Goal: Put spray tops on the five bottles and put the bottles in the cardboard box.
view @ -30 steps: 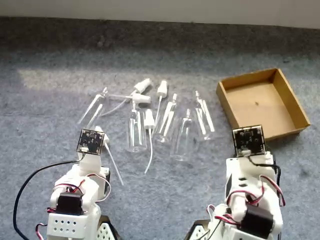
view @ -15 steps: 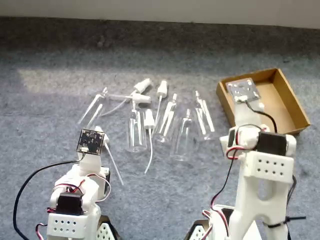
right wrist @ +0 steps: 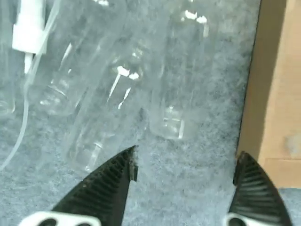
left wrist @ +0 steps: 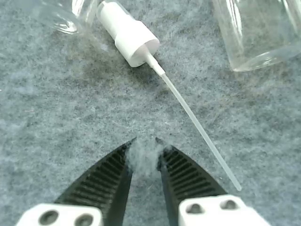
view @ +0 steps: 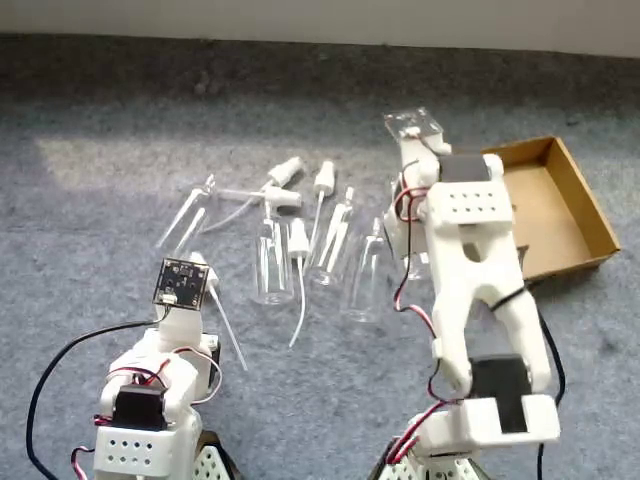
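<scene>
While the left hand (left wrist: 146,140) sits narrow by a spray top (left wrist: 129,33), the right hand (right wrist: 186,155) spreads wide over a bottle (right wrist: 171,84) left of the cardboard box (right wrist: 277,94).

We see left arm (view: 160,385) folded back low, left gripper (left wrist: 146,142) pointing down, jaws barely apart. Right arm (view: 470,250) stretched far forward, right gripper (right wrist: 188,154) angled down, jaws spread wide.
</scene>
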Robot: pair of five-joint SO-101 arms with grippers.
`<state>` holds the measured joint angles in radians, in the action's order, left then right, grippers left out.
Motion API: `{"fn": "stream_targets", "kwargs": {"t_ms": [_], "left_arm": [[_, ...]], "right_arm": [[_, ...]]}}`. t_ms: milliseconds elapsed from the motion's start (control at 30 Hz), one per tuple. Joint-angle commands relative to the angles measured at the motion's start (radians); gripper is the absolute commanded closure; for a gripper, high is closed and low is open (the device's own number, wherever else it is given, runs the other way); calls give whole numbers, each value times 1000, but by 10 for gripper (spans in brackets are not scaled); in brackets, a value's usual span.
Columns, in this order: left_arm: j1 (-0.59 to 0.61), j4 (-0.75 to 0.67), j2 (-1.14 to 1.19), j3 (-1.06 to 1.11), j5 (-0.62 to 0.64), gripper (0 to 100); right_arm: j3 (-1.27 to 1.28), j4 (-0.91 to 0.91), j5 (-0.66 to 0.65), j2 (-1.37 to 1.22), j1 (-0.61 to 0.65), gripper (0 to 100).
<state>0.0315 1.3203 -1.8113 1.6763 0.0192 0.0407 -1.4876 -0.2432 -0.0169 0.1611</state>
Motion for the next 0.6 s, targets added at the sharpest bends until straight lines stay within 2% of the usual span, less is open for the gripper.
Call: {"fn": "stream_targets", "kwargs": {"t_ms": [0,233,567], "left_arm": [[-10,3,-7,19,5,969],[-10,3,-7,19,5,969],[-10,3,-7,19,5,969]], "right_arm": [[-229,13,11,-143,18,691],[-636,-42,11,-487,35,691],[-1251,-236,15,-923,54,692]]}}
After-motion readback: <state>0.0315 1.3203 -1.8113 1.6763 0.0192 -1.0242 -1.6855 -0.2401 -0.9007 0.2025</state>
